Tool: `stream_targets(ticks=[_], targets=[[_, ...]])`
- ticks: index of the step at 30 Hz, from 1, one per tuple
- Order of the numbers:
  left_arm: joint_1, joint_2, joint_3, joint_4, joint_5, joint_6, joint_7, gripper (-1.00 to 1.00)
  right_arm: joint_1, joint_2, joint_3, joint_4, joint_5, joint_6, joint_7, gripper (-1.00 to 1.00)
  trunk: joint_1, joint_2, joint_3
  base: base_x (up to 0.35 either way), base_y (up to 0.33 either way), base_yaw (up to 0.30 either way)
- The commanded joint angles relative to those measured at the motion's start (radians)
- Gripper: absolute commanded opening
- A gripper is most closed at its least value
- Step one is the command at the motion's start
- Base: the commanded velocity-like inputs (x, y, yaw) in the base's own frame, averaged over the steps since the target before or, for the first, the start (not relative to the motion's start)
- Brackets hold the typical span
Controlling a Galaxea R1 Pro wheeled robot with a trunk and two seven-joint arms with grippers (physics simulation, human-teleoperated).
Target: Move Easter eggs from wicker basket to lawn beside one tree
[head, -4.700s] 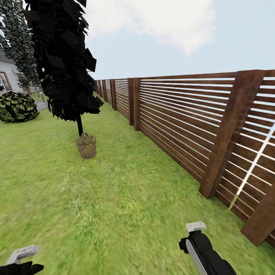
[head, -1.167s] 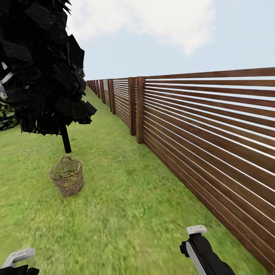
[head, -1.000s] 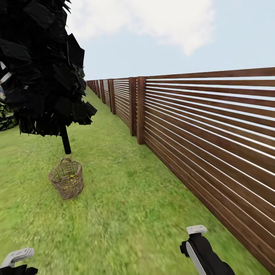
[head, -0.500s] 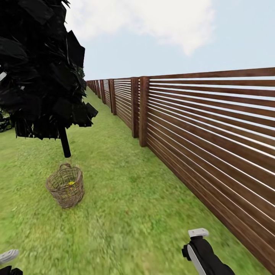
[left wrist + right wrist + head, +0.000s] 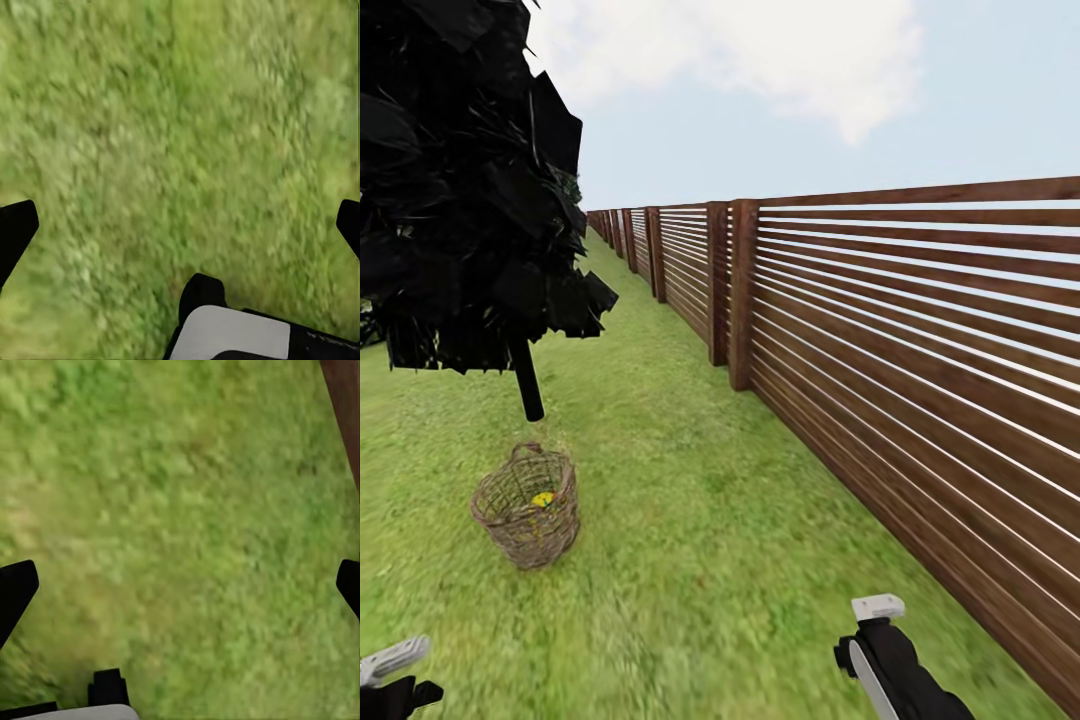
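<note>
The brown wicker basket (image 5: 526, 510) stands upright on the lawn (image 5: 690, 520) ahead of me and to the left. Through its open weave I see a yellow patch of one Easter egg (image 5: 543, 498); other eggs I cannot make out. My left gripper (image 5: 390, 662) hangs low at the near left, well short of the basket. My right gripper (image 5: 877, 606) hangs at the near right. In both wrist views the left gripper (image 5: 180, 225) and right gripper (image 5: 180, 585) are open, fingers wide apart over bare grass. A tree that fits the task is in view.
A dark, near-black cone-shaped tree (image 5: 470, 180) rises just behind the basket on a thin trunk (image 5: 527, 380). A brown slatted wooden fence (image 5: 920, 380) runs along the whole right side. Open grass lies between me, the basket and the fence.
The whole view has advanced: the basket and dark tree now look nearer and lower left, the fence closer. Both grippers stay open and low.
</note>
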Motion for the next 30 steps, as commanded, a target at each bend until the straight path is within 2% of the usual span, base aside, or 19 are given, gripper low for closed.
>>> stream_targets(ticks=[1, 15, 18, 19, 22, 30], targets=[[-0.001, 0.0, 0.002, -0.003, 0.005, 0.007, 0.0, 1.0, -0.001, -0.001, 0.003, -0.001, -0.01, 0.001, -0.01, 1.0, 0.0, -0.001, -0.001, 0.164, 0.014, 0.0], [-0.001, 0.007, 0.003, 0.001, 0.002, 0.008, 0.003, 1.0, -0.001, 0.003, 0.005, 0.0, -0.009, -0.001, -0.01, 1.0, 0.0, -0.001, -0.001, 0.128, 0.001, 0.0], [-0.032, 0.002, 0.002, 0.035, -0.019, 0.005, 0.006, 1.0, -0.001, 0.003, 0.006, 0.001, -0.009, -0.001, -0.01, 1.0, 0.0, -0.001, -0.001, 0.227, 0.0, 0.0], [-0.061, 0.001, 0.001, 0.083, -0.029, 0.003, 0.005, 1.0, -0.001, 0.003, 0.006, 0.0, -0.009, -0.001, -0.01, 1.0, 0.0, -0.001, -0.001, 0.218, 0.0, 0.0], [-0.107, 0.001, 0.001, 0.138, -0.034, 0.002, 0.005, 1.0, -0.001, 0.005, 0.006, 0.0, -0.009, -0.001, -0.01, 1.0, 0.0, -0.001, -0.001, 0.205, 0.0, 0.0], [-0.128, 0.0, 0.001, 0.165, -0.039, 0.0, 0.003, 1.0, -0.001, 0.009, 0.009, 0.001, -0.009, -0.001, -0.01, 1.0, 0.0, -0.001, -0.001, 0.158, 0.0, 0.0]])
